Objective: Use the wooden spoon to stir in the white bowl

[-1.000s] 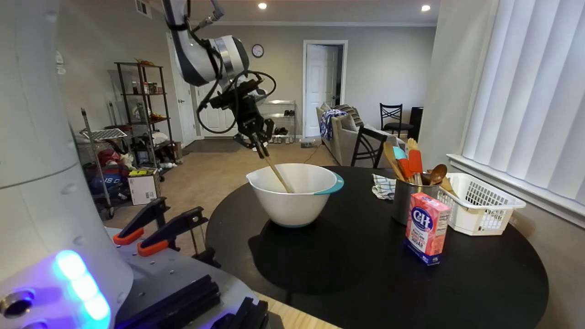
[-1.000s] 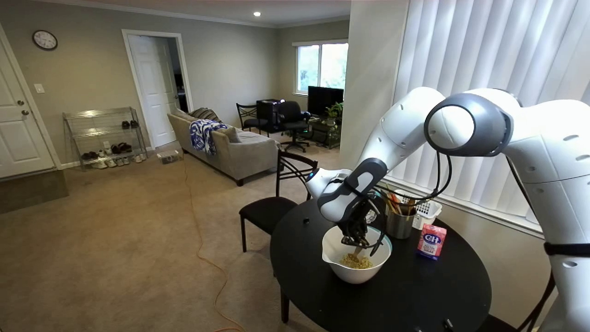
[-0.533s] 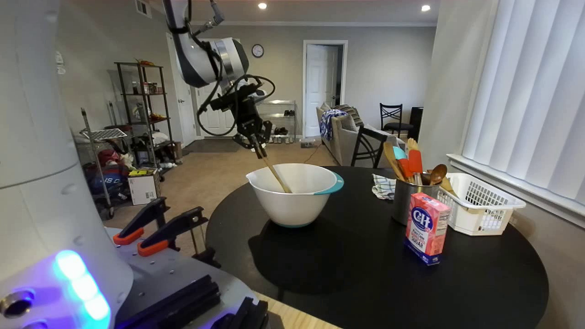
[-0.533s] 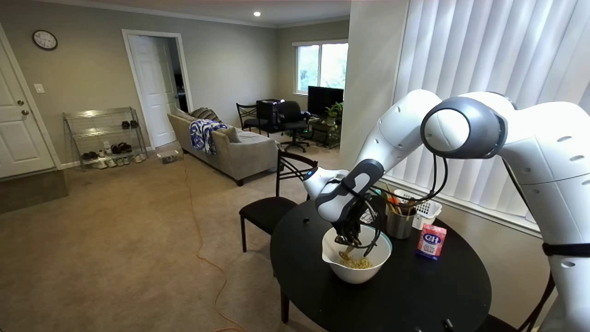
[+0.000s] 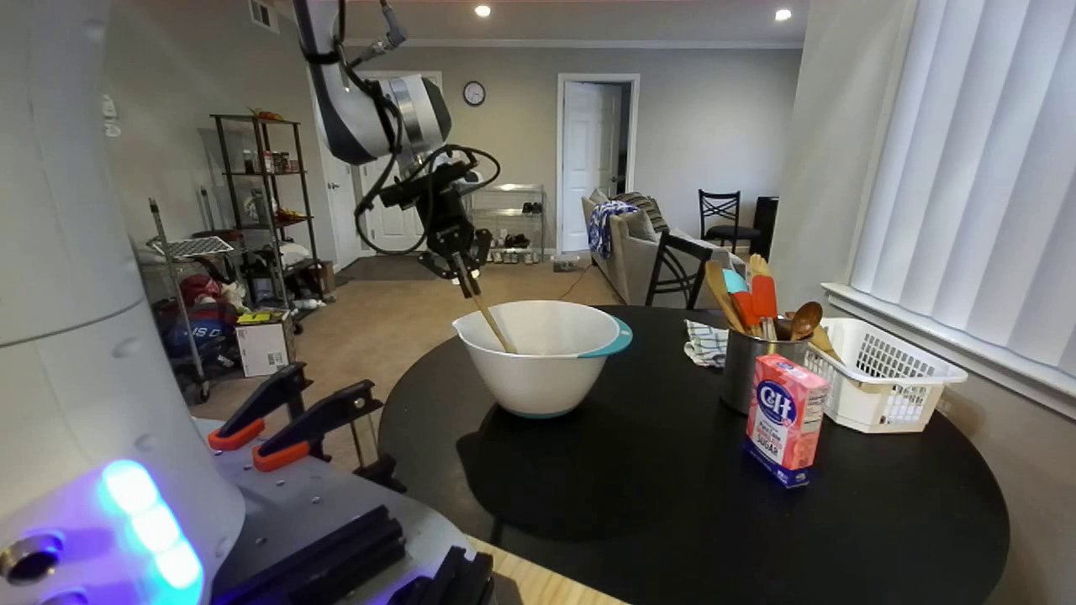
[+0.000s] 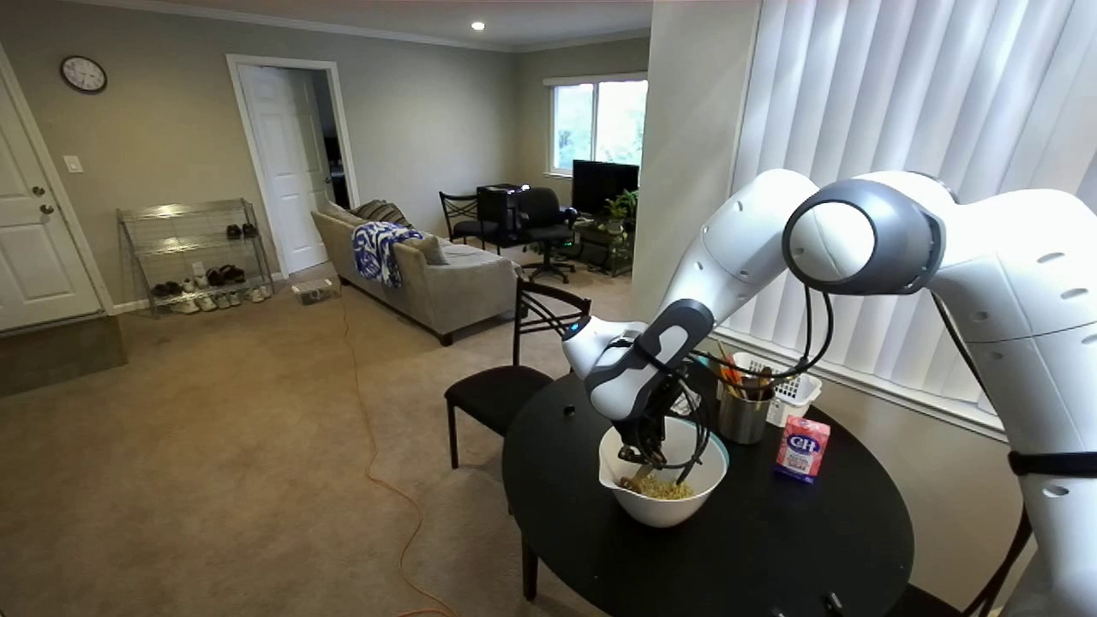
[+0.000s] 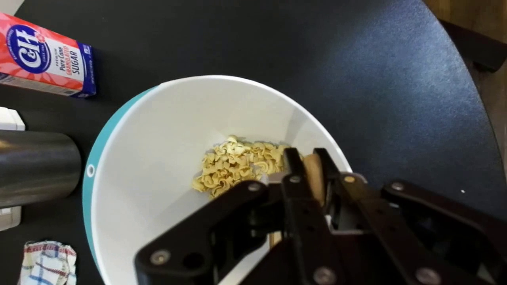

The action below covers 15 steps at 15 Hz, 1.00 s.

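Your claw (image 7: 307,155), gripping the wooden spoon (image 7: 314,178), sits nearer the spout of the white bowl (image 7: 146,158) than before; the spoon slants down inside, its head at the edge of the pasta (image 7: 223,168). Farther off stands the utensil canister (image 7: 37,168).

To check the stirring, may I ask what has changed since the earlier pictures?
The gripper, shut on the wooden spoon, has moved with it toward the pouring spout of the white bowl. Nothing was newly gripped or released. The bowl and the sugar box stayed in place.

The wrist view crops the bowl (image 7: 134,170); the gripper (image 7: 307,155) partly hides the wooden spoon (image 7: 314,177).
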Motion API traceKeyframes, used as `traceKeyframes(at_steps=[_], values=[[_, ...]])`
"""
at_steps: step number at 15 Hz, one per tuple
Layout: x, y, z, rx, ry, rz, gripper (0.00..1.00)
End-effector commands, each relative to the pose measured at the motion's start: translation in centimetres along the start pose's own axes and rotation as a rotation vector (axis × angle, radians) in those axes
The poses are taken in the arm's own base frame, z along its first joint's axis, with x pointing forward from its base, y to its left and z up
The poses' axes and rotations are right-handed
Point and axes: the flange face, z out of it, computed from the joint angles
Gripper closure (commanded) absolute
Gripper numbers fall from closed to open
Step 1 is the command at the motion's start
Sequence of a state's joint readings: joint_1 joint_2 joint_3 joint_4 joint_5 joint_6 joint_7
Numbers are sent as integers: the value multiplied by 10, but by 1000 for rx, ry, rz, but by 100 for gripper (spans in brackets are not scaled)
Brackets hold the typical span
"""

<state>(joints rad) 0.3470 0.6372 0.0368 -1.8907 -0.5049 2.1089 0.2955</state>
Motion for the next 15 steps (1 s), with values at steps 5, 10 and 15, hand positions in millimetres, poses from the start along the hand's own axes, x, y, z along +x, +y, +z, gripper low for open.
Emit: traceKeyframes(at_steps=[5,10,15], values=[[-21,-1,20,-12,-59,-120,96],[-33,1,36,-39,-128,-178,96],[-50,13,61,-173,-286,-211,96]])
